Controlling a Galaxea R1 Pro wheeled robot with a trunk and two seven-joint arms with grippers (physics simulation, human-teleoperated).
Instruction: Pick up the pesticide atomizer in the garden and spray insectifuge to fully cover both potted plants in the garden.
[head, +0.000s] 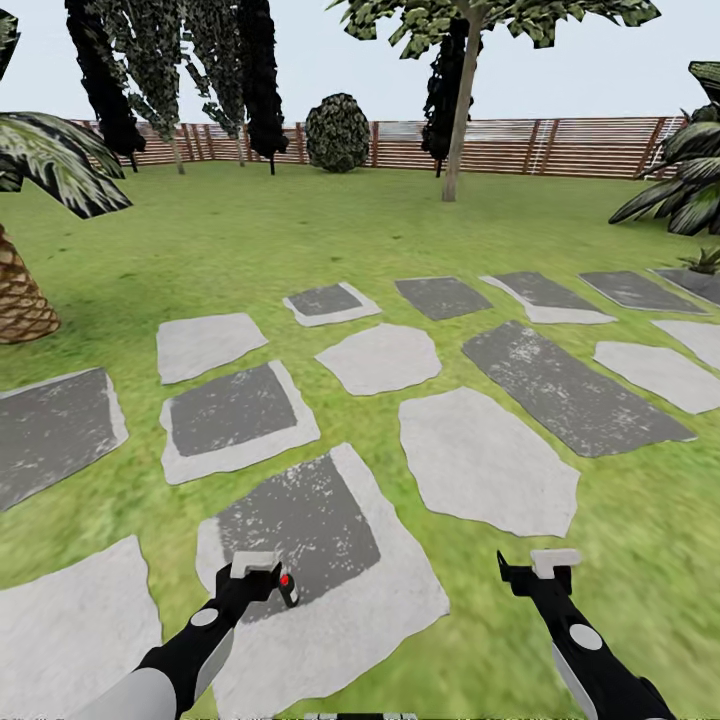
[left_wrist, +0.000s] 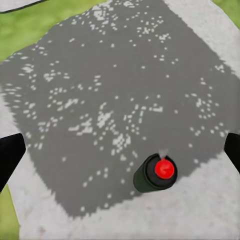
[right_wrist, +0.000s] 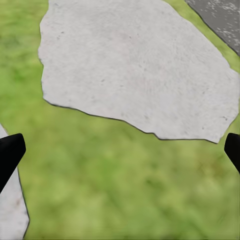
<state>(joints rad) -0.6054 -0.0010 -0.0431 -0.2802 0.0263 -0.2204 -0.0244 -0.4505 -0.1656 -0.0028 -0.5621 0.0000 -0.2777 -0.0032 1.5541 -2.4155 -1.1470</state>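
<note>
A: Here, the left claw hangs over a grey-and-white stepping stone in the garden, its fingers spread wide apart. Just beside it on the stone stands the pesticide atomizer, a small dark bottle with a red top, upright and untouched.

B: Why hold there?

A: Judging by the left wrist view, where the atomizer sits between the open fingertips but below them, the arm is lining up for a pick from above. The right claw waits, also spread, over lawn beside a pale stone; likely kept out of the way.

B: And farther off?

A: More stepping stones, a palm trunk cut off at the left edge, then trees and a slatted fence. The atomizer's label can't be made out, and a leafy tuft at the right edge is too cropped to identify.
</note>
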